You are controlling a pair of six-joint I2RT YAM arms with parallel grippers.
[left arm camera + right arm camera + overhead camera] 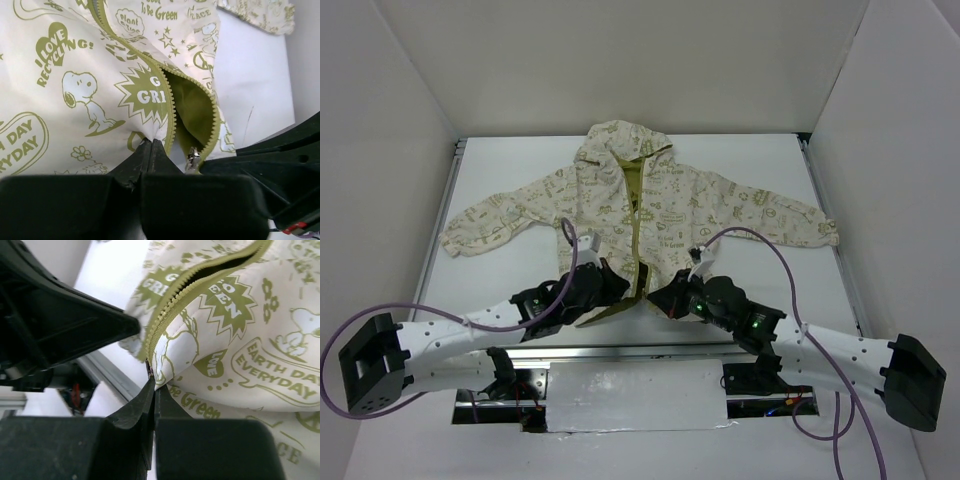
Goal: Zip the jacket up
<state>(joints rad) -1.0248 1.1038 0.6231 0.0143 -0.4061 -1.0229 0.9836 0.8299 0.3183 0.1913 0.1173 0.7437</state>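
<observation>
White table [510, 170] with white walls round it; jacket [670, 205] lies flat mid-table, front up, sleeves spread left and right. Long axis runs hem to hood [620, 140], hood pointing away from the arms and hem at the near edge; the open zipper [172, 307] follows the same line. Left gripper [151, 146] has its jaws closed, pinching the hem corner of one front panel just beside the teeth. Right gripper [152, 382] also has its jaws closed, on the bottom end of the other zipper strip. Slider [193, 159] sits low at the hem, between the two grippers. Risks, as judgement: the two strip ends look offset, so the pin could miss the slider; thin fabric could slip out of either pinch; pulling unevenly would bunch the hem; the grippers are very near each other and could bump.
</observation>
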